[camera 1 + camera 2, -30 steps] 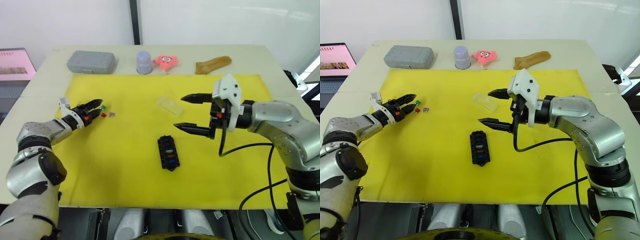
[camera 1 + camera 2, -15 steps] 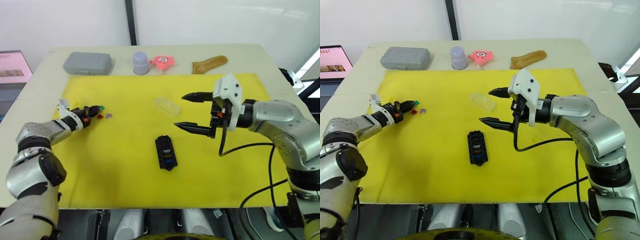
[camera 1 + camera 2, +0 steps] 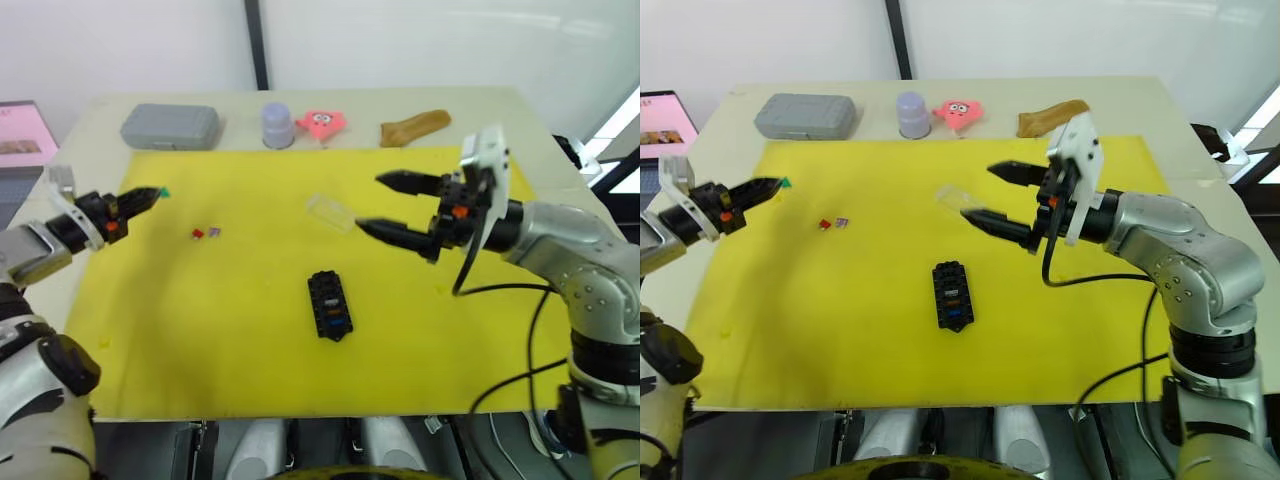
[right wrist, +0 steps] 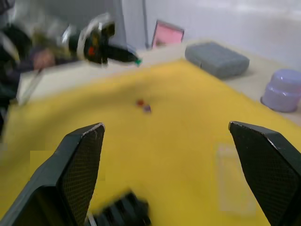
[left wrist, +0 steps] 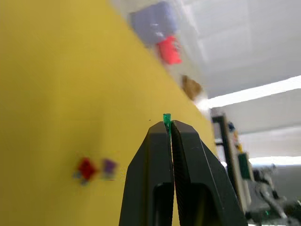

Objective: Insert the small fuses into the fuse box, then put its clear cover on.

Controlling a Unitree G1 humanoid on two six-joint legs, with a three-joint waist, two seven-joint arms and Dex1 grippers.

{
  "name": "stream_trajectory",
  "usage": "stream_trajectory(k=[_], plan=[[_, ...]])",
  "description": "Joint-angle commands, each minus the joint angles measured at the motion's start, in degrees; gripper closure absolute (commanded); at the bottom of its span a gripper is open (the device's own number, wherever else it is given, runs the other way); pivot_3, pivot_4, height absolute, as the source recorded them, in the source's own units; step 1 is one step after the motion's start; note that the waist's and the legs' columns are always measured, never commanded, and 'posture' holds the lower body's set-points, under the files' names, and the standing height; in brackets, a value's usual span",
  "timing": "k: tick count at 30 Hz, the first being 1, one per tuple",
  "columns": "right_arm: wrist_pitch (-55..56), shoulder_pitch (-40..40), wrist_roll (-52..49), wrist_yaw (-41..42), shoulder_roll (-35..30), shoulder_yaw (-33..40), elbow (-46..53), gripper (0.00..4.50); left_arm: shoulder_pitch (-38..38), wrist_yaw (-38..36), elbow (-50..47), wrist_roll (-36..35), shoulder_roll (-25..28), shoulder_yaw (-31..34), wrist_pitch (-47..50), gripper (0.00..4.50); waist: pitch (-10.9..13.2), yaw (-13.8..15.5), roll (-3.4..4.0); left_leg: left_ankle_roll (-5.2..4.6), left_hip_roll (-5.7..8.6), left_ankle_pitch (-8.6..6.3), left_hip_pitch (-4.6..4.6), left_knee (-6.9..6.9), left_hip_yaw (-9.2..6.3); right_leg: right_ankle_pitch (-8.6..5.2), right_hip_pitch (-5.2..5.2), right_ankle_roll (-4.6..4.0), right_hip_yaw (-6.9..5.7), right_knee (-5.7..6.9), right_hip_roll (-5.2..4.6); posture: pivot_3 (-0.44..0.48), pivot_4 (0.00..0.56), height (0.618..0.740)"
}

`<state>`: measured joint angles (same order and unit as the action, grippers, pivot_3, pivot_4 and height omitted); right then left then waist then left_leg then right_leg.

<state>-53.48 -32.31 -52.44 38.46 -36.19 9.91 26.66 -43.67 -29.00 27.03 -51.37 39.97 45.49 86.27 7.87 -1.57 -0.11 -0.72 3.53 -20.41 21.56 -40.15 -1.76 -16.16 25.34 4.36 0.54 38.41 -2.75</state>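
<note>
Fuses: a green fuse [image 5: 166,118] is pinched in the left gripper's [image 3: 150,192] closed jaws at far left. Red and purple fuses [image 3: 205,233] lie on the yellow mat [image 3: 240,340]. Fuse box [image 3: 329,305] sits mid-mat, clear cover [image 3: 328,211] beyond it. Right gripper [image 3: 390,205] hovers, jaws wide apart.

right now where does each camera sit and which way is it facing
Left eye and right eye views: on the head, looking forward and down over the yellow mat, fuse box and both arms.
Left wrist view: on the left wrist, looking along the shut left gripper, which pinches a green fuse.
Right wrist view: on the right wrist, looking between the open right gripper fingers toward the left gripper.
Shared: red fuse, purple fuse, lilac cup.
</note>
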Motion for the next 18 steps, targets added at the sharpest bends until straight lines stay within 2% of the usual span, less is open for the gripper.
stream_trajectory(k=[1,5,12,15,18], plan=[[-4.2,-2.0,-11.1,-7.9,3.1,4.7,0.3,0.00,-1.0,5.2,-12.8,-6.6,-5.6,3.6,5.9,4.43,0.0,0.7,-0.06,-0.02,0.01,-0.01,-0.01,0.00,0.00,0.00,-0.02,0.00,0.00,-0.03,0.00,0.000,0.150,0.740],[-6.6,-4.0,-20.1,-17.8,8.2,4.7,-1.8,0.00,-3.0,11.8,-20.5,-14.6,-13.4,3.1,6.2,4.43,0.0,0.8,-0.06,-0.02,0.03,-0.01,-0.03,-0.05,-0.02,0.00,-0.13,0.00,-0.01,-0.16,0.00,0.000,0.150,0.740],[-5.4,-5.1,-31.3,-29.2,13.1,3.5,-4.1,0.00,-6.5,24.1,-25.4,-27.4,-25.2,1.2,2.9,4.43,0.0,0.0,-0.07,-0.01,0.03,-0.01,-0.11,-0.01,0.00,0.00,-0.12,0.00,-0.02,-0.13,0.01,0.000,0.150,0.740],[-4.2,-5.1,-32.6,-32.1,14.8,2.4,-5.4,0.00,-5.4,31.4,-26.6,-30.2,-31.2,-1.2,-3.0,4.43,0.0,-0.3,-0.07,0.00,0.02,0.00,-0.11,-0.01,0.00,0.00,-0.12,0.00,-0.02,-0.12,0.02,0.000,0.150,0.740],[-2.6,-5.3,-31.5,-33.6,16.3,1.1,-6.7,0.00,-3.3,35.0,-28.1,-34.8,-34.4,-5.1,-6.9,4.43,0.0,-0.8,-0.07,0.00,0.02,0.00,-0.11,-0.01,0.01,0.00,-0.13,0.00,-0.03,-0.13,0.02,0.000,0.150,0.740]])
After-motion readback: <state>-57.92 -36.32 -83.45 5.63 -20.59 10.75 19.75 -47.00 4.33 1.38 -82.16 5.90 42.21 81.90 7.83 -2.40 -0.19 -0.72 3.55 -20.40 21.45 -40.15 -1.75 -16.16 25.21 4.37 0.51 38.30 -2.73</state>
